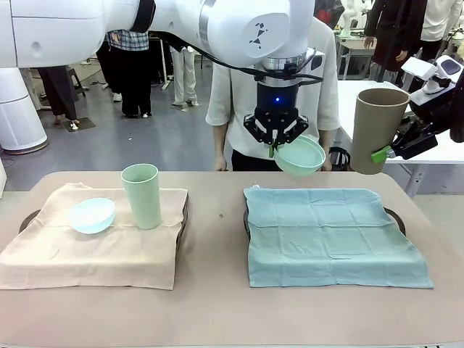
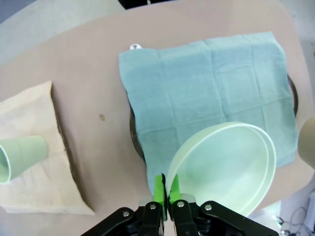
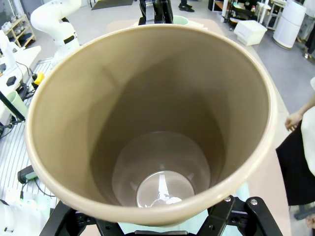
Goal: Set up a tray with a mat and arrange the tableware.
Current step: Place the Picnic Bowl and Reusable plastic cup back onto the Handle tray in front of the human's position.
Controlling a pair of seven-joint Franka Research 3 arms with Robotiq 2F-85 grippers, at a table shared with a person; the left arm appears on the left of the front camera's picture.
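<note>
Front view, tan cup upright, bowl tilted

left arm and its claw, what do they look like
The left arm has glossy white rounded shells with a small black triangular logo, a silver wrist ring and a black cable. Its claw is black with a lit blue dot on the body and bright green pads.

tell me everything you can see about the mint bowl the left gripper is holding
The mint bowl is small, round and shallow, matte and plastic-looking, empty inside. The left gripper is shut on its rim, one green pad on each side of the wall. It hangs tilted in the air, off the table, above the far edge of the blue cloth, its opening tipped partly to the side. Nothing else touches it.
</note>
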